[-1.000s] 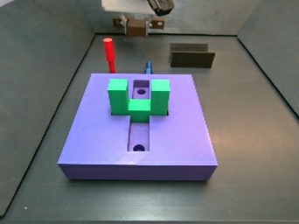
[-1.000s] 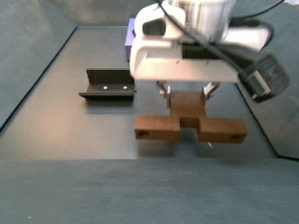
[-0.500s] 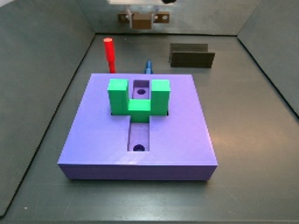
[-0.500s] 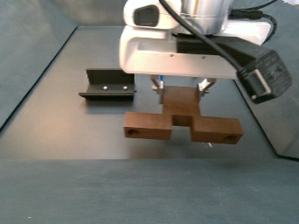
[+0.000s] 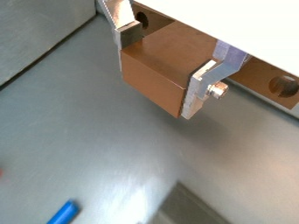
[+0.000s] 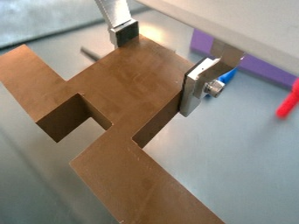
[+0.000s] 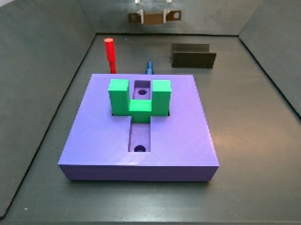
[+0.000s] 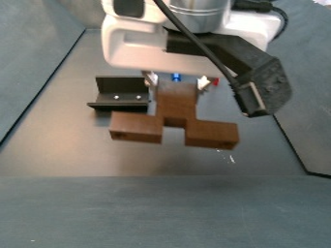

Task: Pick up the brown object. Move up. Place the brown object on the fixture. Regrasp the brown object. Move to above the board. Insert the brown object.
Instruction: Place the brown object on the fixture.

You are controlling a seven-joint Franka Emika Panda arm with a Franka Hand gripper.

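Observation:
My gripper [image 8: 181, 89] is shut on the brown object [image 8: 175, 124], a tan-brown piece with a narrow stem and a wide notched head, and holds it in the air. In both wrist views the silver fingers [image 5: 208, 80] [image 6: 198, 80] clamp the stem of the brown object [image 6: 111, 118] from two sides. The dark fixture [image 8: 122, 94] stands on the floor just beside and below the held piece. In a side view the gripper [image 7: 154, 12] is high at the back, beyond the purple board [image 7: 177, 145], with the fixture [image 7: 193, 57] below it to the right.
A green U-shaped block [image 7: 140, 97] sits on the board over its central slot. A red peg [image 7: 109, 54] stands upright behind the board's far left corner, and a small blue piece [image 7: 150, 66] lies next to it. Grey walls enclose the floor.
The gripper has risen with the brown object in it and shifted sideways toward the fixture. The board, pegs and fixture have not moved.

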